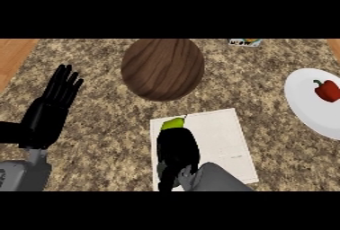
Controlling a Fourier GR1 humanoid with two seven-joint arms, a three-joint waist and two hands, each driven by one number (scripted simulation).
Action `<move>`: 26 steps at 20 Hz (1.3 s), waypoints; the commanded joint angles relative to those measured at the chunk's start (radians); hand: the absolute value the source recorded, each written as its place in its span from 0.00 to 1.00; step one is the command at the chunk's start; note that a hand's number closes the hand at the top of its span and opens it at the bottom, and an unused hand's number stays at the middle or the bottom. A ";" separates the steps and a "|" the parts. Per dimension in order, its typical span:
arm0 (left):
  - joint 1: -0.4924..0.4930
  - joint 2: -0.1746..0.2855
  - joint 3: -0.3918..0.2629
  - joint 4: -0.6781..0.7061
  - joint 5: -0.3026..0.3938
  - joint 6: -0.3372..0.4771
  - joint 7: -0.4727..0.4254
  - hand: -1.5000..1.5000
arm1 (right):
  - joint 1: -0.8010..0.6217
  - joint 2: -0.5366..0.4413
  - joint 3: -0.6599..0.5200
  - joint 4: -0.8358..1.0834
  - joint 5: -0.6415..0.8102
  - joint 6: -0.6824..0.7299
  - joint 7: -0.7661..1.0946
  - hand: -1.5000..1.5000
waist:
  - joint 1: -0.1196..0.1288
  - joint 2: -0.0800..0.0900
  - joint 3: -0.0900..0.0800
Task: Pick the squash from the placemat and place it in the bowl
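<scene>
Speckled stone tabletop [100, 148] seen from above, with wood showing at the far corners. The white placemat [219, 139] lay near the front, and on its left part sat the squash [174, 123], with only its yellow-green tip peeking out. The right hand [178, 150] was down on it, fingers curled round the body and hiding most of it. The left hand [46, 112] rested at the left edge, spread, fingers up. Just beyond the placemat stood the wooden bowl [163, 67], and off to the right a white plate [302, 108] with a red pepper [327, 90]. Now, the squash: probably light, stiff and smooth-skinned, so a touch slippery. It was tapered too, so it could slide out toward the thin end. The best hold looked to be round the thick middle, thumb opposite the fingers, never the tip.
</scene>
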 commanded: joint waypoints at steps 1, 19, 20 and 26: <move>-0.035 -0.006 0.003 0.036 0.001 -0.008 -0.002 0.50 | -0.163 0.018 0.116 0.059 -0.017 0.137 -0.201 1.00 | -0.003 0.010 0.001; -0.002 -0.029 0.057 0.026 -0.025 0.023 0.022 0.50 | -0.627 0.019 -0.111 -0.005 0.058 -0.004 0.065 1.00 | -0.087 -0.013 0.002; 0.051 -0.011 0.064 -0.036 -0.030 0.016 0.014 0.50 | -0.639 0.019 -0.149 0.029 0.076 -0.010 0.053 1.00 | -0.078 -0.014 0.002; 0.058 -0.025 0.079 -0.012 -0.022 -0.022 0.008 0.50 | -0.685 0.019 -0.240 0.218 0.096 -0.166 -0.037 1.00 | -0.071 -0.009 0.001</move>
